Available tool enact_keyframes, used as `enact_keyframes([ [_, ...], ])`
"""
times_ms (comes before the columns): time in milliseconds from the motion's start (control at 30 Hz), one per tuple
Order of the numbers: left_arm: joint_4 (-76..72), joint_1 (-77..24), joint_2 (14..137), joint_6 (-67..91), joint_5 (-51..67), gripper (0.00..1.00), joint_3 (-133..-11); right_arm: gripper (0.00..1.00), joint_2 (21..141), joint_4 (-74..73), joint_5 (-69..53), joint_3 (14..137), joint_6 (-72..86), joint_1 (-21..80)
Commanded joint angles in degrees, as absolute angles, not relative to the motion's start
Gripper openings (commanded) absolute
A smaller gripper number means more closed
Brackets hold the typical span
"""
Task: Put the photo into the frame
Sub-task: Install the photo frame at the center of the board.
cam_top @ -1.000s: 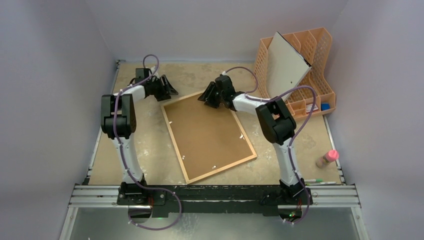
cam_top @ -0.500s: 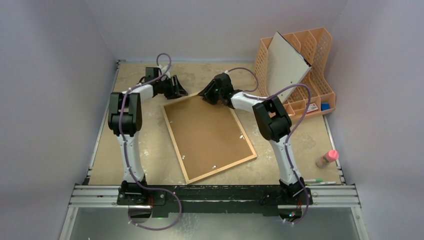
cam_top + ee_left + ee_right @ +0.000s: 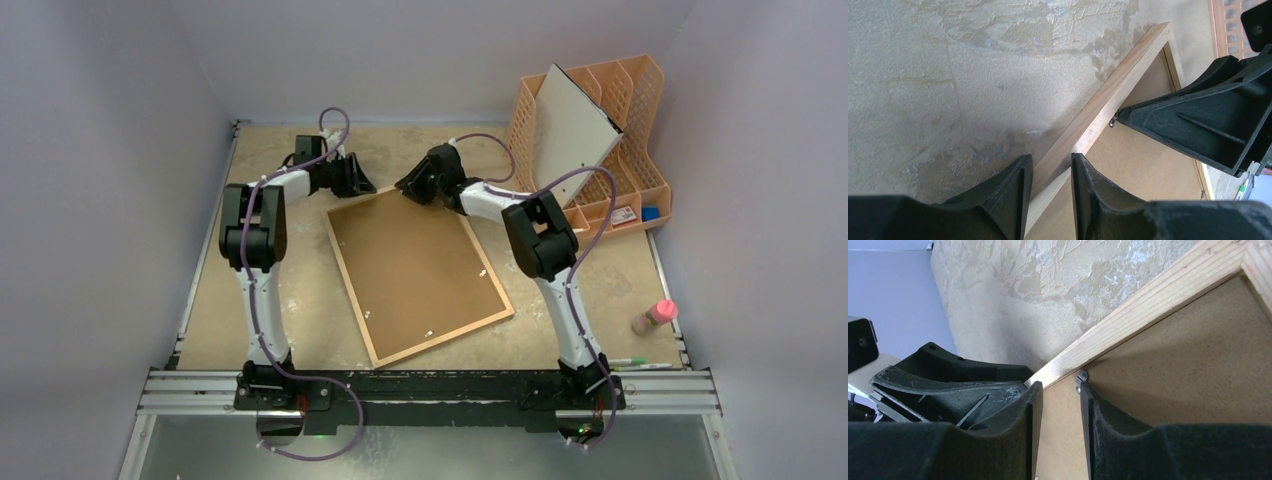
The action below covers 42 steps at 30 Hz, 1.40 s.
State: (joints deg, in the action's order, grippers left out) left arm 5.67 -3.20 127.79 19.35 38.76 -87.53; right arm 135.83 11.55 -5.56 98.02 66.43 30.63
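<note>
Mottled beige tabletop (image 3: 280, 290) carries the frame (image 3: 447, 336) at its centre, back up and turned askew, with the brown hardboard backing panel (image 3: 415, 265) seated in it. From above, both grippers merely crowd the far rail side by side. The left wrist view shows more: the left gripper (image 3: 1052, 162) straddles that rail, jaws narrow, one finger on the table side and one over the panel; whether they pinch the wood cannot be told. The right wrist view shows the right gripper (image 3: 1060, 387) narrowly parted over the panel, one fingertip touching a small metal tab (image 3: 1081, 376). An orange lattice organizer (image 3: 640, 110) holding a white-grey board (image 3: 570, 125) stands far right
</note>
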Motion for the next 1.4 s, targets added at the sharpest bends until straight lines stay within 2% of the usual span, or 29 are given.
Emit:
enact_keyframes([
  [0,8.2,-4.6,129.9,17.5,38.8,0.35,-88.5,0.36,138.5,11.2,-4.8,98.7,64.9,30.0],
  [433,8.8,-5.4,131.1,18.1,38.9,0.31,-89.7,0.32,142.2,16.4,-15.0,100.3,60.6,29.7],
  [767,7.6,-5.6,131.8,20.4,38.8,0.29,-90.3,0.33,140.8,19.7,-19.7,100.0,56.7,29.7],
  [1000,8.5,-6.7,133.0,20.0,37.6,0.25,-90.4,0.28,143.1,19.7,-22.4,100.8,56.7,29.7],
  [1367,9.5,-6.8,134.6,21.3,37.5,0.21,-91.8,0.26,145.3,20.0,-28.4,101.6,56.0,29.8],
])
